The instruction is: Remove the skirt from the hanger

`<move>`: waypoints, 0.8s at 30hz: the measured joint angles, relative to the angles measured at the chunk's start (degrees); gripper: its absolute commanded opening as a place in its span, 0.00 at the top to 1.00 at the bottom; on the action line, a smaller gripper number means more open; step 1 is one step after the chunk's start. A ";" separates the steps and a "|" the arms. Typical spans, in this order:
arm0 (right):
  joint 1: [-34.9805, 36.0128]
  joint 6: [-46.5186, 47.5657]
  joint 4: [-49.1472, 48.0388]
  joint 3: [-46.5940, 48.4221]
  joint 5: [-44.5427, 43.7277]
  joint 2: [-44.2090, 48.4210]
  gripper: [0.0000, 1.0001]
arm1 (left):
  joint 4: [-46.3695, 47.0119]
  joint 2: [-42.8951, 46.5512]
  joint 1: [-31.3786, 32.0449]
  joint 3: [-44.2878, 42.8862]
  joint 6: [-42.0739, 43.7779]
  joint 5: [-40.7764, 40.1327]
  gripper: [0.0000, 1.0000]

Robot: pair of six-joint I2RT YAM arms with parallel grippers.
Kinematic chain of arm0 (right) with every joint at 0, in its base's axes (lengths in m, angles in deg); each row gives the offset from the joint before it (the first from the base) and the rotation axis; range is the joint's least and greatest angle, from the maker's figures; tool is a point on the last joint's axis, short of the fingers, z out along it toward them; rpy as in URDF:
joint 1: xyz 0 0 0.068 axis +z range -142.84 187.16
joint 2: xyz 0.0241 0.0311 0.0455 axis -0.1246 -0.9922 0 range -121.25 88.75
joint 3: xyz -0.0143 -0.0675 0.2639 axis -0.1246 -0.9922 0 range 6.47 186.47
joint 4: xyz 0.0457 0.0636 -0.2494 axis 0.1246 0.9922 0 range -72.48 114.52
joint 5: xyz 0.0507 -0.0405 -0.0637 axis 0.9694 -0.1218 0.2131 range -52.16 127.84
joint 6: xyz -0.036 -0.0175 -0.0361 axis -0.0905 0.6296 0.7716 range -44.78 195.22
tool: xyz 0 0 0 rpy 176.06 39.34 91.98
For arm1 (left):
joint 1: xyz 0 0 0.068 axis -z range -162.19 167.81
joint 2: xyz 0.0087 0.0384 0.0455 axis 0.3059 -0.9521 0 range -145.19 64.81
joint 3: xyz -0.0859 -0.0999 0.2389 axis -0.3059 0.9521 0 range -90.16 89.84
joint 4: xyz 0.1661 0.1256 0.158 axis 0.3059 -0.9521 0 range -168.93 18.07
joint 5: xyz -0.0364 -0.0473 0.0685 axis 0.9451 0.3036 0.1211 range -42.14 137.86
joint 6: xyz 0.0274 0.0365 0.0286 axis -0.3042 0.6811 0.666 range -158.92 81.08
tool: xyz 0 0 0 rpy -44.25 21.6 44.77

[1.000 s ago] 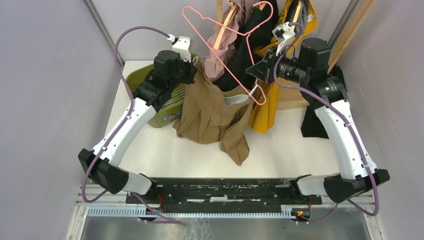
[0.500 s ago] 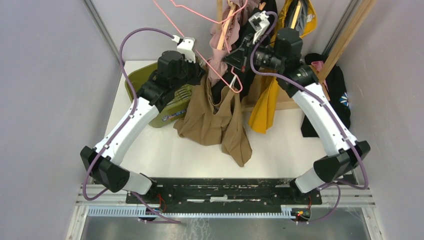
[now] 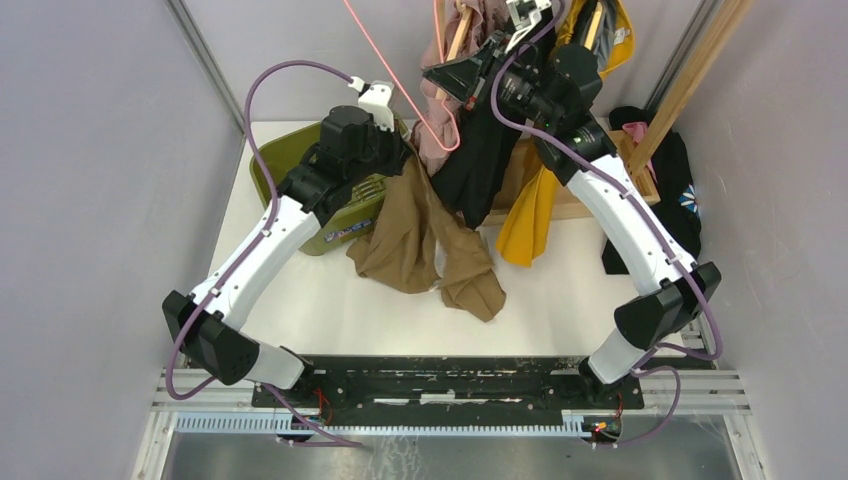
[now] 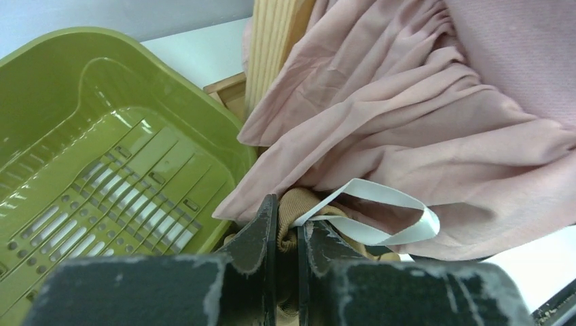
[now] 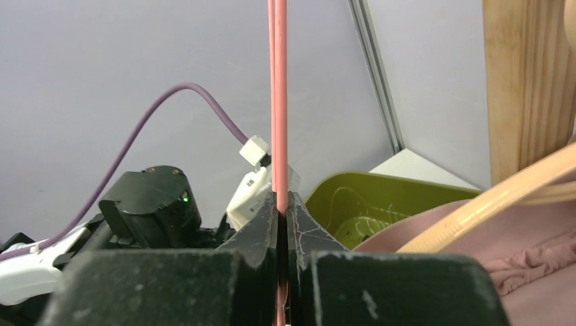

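Note:
The brown skirt (image 3: pixel 415 240) hangs from my left gripper (image 3: pixel 400 150) and trails down onto the white table. My left gripper (image 4: pixel 289 221) is shut on its ribbed waistband (image 4: pixel 299 207), with a white ribbon loop (image 4: pixel 380 210) sticking out beside the jaws. The pink wire hanger (image 3: pixel 415 100) is raised at the top of the view, apart from the skirt. My right gripper (image 3: pixel 450 75) is shut on the hanger's wire (image 5: pixel 278 102), seen as a pink rod running up from between the jaws (image 5: pixel 282 214).
A green plastic basket (image 3: pixel 275 165) sits at the back left, under my left arm. A wooden rack (image 3: pixel 680 85) at the back holds pink (image 3: pixel 440 125), black (image 3: pixel 485 160) and yellow (image 3: pixel 530 215) garments. A black garment (image 3: pixel 680 190) lies at the right.
My right gripper has carried the hanger up and to the left, off the skirt. The skirt's right side has dropped and now hangs only from my left gripper.

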 measured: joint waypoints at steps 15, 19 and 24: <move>0.00 29.20 27.45 2.58 -19.15 15.98 0.99 | -9.81 -0.24 0.11 -16.94 6.60 -14.45 0.97; -0.44 32.57 30.32 -2.27 -26.21 22.93 0.99 | -9.84 -3.04 -0.13 -27.56 12.39 -20.26 0.97; -1.11 33.92 32.85 -9.16 -32.89 27.43 0.99 | -7.10 -9.77 -4.92 -40.83 18.43 -22.71 0.97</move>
